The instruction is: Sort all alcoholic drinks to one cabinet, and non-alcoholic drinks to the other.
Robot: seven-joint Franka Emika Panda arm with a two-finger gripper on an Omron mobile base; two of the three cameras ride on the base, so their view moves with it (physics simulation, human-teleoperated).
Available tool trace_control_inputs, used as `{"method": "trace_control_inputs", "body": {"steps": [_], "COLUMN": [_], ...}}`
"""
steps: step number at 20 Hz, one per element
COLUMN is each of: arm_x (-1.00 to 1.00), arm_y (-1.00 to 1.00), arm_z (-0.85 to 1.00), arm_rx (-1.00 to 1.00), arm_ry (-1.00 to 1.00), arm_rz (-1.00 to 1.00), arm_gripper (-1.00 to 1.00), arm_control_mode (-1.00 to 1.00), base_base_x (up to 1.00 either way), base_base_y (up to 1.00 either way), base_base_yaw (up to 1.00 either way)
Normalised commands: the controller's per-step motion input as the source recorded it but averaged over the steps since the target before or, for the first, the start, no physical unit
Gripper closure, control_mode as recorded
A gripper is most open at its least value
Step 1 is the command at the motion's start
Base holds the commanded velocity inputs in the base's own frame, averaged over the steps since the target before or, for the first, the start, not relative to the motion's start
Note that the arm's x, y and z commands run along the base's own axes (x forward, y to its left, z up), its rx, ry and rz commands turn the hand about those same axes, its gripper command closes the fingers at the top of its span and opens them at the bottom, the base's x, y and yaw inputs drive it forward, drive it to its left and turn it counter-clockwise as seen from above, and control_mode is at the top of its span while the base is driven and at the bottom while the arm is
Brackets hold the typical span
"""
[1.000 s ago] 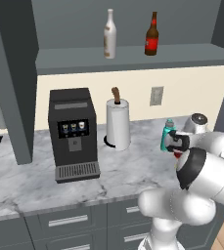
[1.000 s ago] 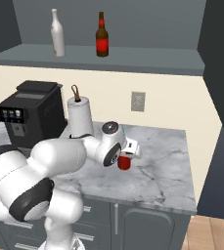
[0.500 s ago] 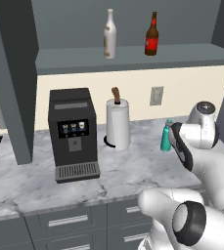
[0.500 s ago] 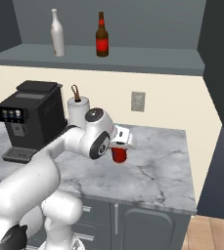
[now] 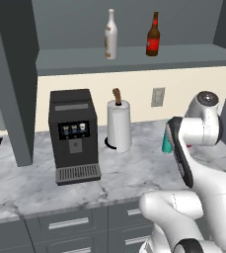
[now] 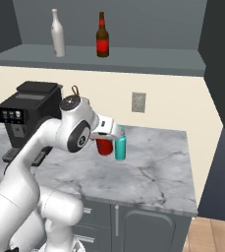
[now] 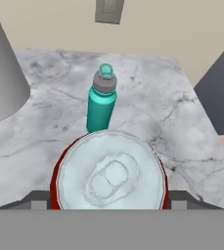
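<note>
Gripper (image 6: 105, 142), fingers clamped on the red soda can (image 6: 104, 146), has lifted it beside the teal bottle (image 6: 120, 146), starting the non-alcoholic sort.

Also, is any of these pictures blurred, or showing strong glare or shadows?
Hand view: the red soda can looms large and soft-edged, the teal bottle is sharper. Left and right base views: even flat light, no glare, faint shadows on the marble counter.

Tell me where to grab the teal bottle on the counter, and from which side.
Grip the teal bottle around its straight body below the grey cap, coming in level from the open counter side. It stands upright; the cap is narrow and rounded, a poorer hold. The red can stands close beside it, so avoid that side.
</note>
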Motion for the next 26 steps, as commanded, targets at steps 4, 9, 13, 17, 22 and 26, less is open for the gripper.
{"method": "trace_control_inputs", "body": {"steps": [4, 9, 13, 17, 22, 26], "arm_x": [-0.03, -0.04, -0.08, -0.28, -0.13, -0.07], "arm_y": [0.4, 0.15, 0.0, 0.0, 0.0, 0.0], "arm_z": [0.61, 0.58, 0.41, 0.22, 0.08, 0.03], "arm_rx": [0.03, 0.06, 0.09, 0.08, 0.05, 0.04], "arm_ry": [0.0, 0.0, 0.0, -0.04, 0.0, 0.0], "arm_rz": [0.01, 0.04, 0.06, 0.08, 0.03, 0.0], "arm_gripper": [1.0, 1.0, 1.0, 1.0, 1.0, 1.0], "arm_control_mode": [-1.0, -1.0, -1.0, -1.0, -1.0, -1.0], "base_base_x": [0.0, 0.0, 0.0, 0.0, 0.0, 0.0], "base_base_y": [0.0, 0.0, 0.0, 0.0, 0.0, 0.0], "base_base_yaw": [0.0, 0.0, 0.0, 0.0, 0.0, 0.0]}}
